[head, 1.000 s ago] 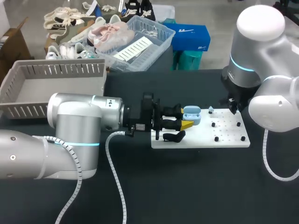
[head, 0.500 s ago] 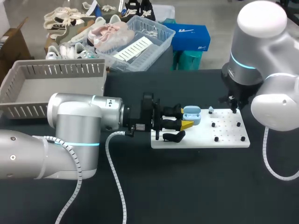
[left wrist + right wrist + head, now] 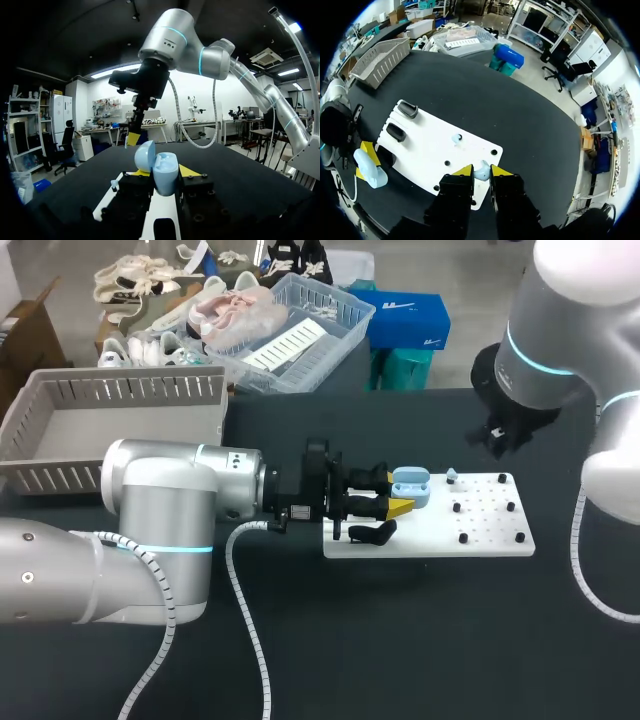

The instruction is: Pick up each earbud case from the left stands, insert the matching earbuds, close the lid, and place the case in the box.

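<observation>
My left gripper (image 3: 398,502) is shut on a light blue earbud case (image 3: 411,487), holding it just over the left part of the white board (image 3: 430,525). In the left wrist view the case (image 3: 165,174) sits between the black fingers with its lid (image 3: 144,155) standing open. My right gripper (image 3: 481,172) hangs high above the board's right end and is shut on a small light blue earbud (image 3: 482,174). A second earbud (image 3: 456,138) stands on the board (image 3: 435,145); it shows in the head view as the earbud (image 3: 452,476).
Three black stands (image 3: 408,109) (image 3: 396,132) sit at the board's left end, and small black pegs (image 3: 463,537) dot its right half. A grey slatted box (image 3: 60,430) stands at the table's back left. Dark tabletop lies in front of the board.
My right arm has risen up and back from the board's far right corner, the earbud still between its tips. The left arm and the case have stayed put.
</observation>
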